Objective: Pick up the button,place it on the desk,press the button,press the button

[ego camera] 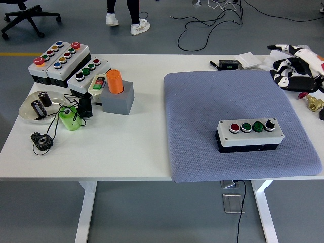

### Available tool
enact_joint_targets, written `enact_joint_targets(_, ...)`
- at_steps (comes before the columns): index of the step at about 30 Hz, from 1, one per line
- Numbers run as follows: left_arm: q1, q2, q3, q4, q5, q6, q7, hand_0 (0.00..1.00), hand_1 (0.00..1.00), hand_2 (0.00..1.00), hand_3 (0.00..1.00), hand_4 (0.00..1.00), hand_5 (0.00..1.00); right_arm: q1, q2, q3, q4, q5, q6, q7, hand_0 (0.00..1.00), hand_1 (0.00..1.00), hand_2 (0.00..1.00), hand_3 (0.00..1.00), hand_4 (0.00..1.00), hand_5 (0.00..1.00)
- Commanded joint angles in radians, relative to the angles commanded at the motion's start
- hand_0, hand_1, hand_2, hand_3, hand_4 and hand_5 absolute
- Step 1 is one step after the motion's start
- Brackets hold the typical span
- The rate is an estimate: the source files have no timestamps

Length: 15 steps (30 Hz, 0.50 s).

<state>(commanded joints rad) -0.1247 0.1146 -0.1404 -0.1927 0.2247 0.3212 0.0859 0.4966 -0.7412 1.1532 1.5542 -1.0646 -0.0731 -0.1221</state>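
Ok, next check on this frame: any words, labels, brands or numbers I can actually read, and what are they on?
No text is readable anywhere in the head view.
Button box on the blue mat: buttons show colour only, no legible markings.
Button boxes at the far left: coloured caps, no readable labels.
Small green and red switch: any marks on it are too small to read.
Black device at the far edge: too blurred to tell.

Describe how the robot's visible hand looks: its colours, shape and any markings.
Only the right hand shows, at the table's far right edge. It has white shells on top with black joints and undersides, and jointed fingers. A small orange-red patch sits near its wrist. The rest of the arm is cut off by the picture's edge.
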Motion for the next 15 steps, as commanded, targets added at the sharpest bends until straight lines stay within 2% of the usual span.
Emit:
enact_joint_targets(2, 0.001, 0.000, 0.005, 0.000, -0.003, 0.000, 0.000, 0.599, 0.533, 0.501, 0.468, 0.275, 0.995, -0.010, 0.002, 0.039, -0.040, 0.088, -0.059, 0.048, 0.756, 0.768, 0.881, 0.955, 0.741, 0.339)
enact_joint_targets(3, 0.002, -0.001, 0.006, 0.000, -0.003, 0.000, 0.001, 0.599, 0.533, 0.501, 0.468, 0.275, 0.995, -0.013, 0.003, 0.049, -0.051, 0.127, -0.070, 0.058, 0.756, 0.768, 0.881, 0.955, 0.741, 0.339)
enact_joint_targets(4, 0.002, -0.001, 0.007, 0.000, -0.003, 0.000, 0.001, 0.599, 0.534, 0.501, 0.468, 0.274, 0.994, -0.017, 0.004, 0.061, -0.067, 0.173, -0.075, 0.070, 0.865, 0.866, 0.934, 0.950, 0.753, 0.425)
enact_joint_targets(9, 0.004, -0.001, 0.012, 0.001, -0.005, -0.001, 0.002, 0.599, 0.534, 0.501, 0.468, 0.274, 0.994, -0.039, 0.011, 0.103, -0.131, 0.381, -0.082, 0.103, 0.865, 0.866, 0.934, 0.950, 0.753, 0.425)
enact_joint_targets(10, 0.005, -0.001, 0.013, 0.001, -0.006, -0.001, 0.002, 0.600, 0.535, 0.501, 0.468, 0.273, 0.996, -0.043, 0.013, 0.111, -0.145, 0.426, -0.082, 0.109, 0.888, 0.873, 0.942, 0.946, 0.756, 0.519)
enact_joint_targets(15, 0.005, -0.002, 0.012, 0.001, -0.005, 0.000, 0.002, 0.600, 0.535, 0.501, 0.468, 0.273, 0.996, -0.068, 0.017, 0.151, -0.184, 0.634, -0.079, 0.115, 0.888, 0.873, 0.942, 0.946, 0.756, 0.519)
